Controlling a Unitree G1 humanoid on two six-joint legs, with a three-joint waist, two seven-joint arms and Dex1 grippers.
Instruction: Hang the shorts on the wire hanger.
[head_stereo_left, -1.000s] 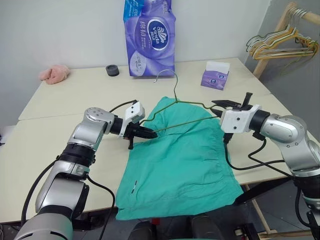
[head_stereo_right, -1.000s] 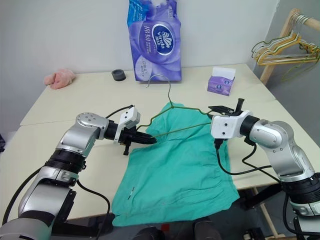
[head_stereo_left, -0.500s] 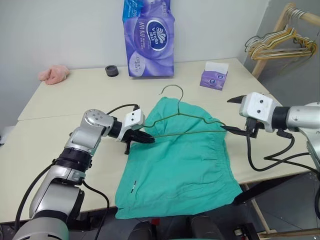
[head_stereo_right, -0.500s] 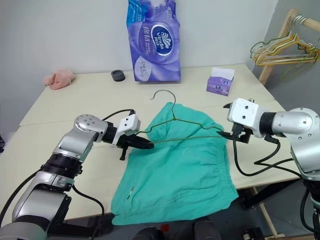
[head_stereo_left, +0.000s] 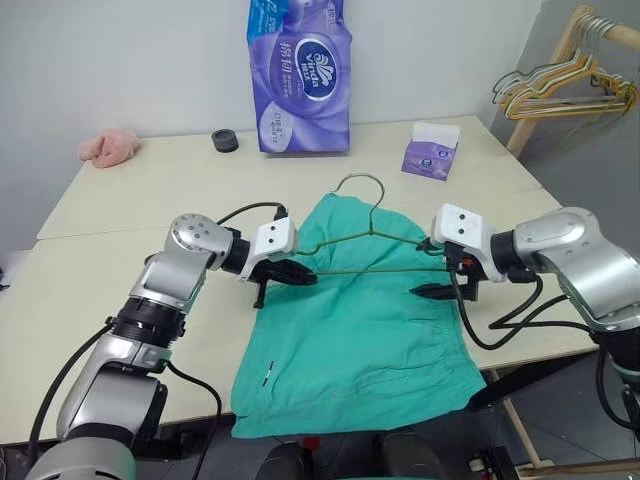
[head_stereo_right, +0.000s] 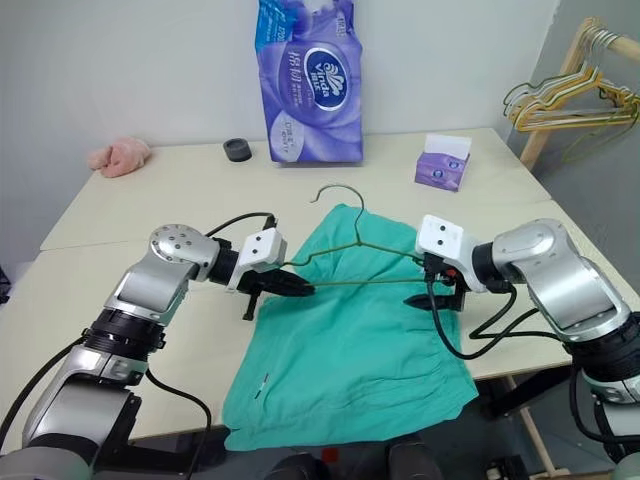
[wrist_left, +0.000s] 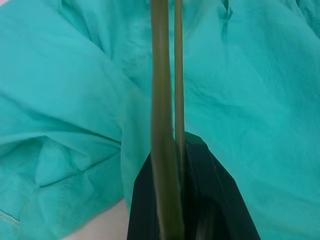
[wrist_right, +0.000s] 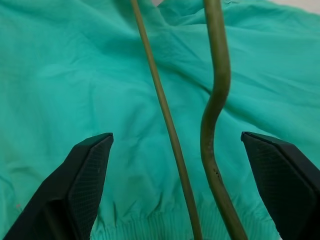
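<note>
Plain teal-green shorts (head_stereo_left: 360, 320); olive-grey wire hanger (head_stereo_left: 375, 232); cream counter (head_stereo_left: 120, 210); purple-and-white toilet-roll pack (head_stereo_left: 300, 75); purple tissue box (head_stereo_left: 431, 153); pink fluffy cloth (head_stereo_left: 108, 147); black ring (head_stereo_left: 225, 141); black-fingered tools.

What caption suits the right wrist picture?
Open right gripper straddling the thin olive-grey wire hanger above the teal-green cloth shorts.

Soft cloth, bare wire and matt black plastic – that's mostly it

The shorts (head_stereo_left: 365, 320) are thin matt teal cloth, creased, with a ribbed gathered waistband; the wire hanger (head_stereo_left: 372, 235) is dull olive bare metal wire, smooth but a bit pitted up close. Right gripper (wrist_right: 187, 187) fingers (wrist_right: 82, 187) look like matt black plastic with a fine cross-hatched grip texture – the table (head_stereo_left: 150, 190) is smooth matt cream laminate, the toilet-roll pack (head_stereo_left: 305, 75) is glossy purple plastic film, and the pink cloth (head_stereo_left: 108, 146) is fluffy.
</note>
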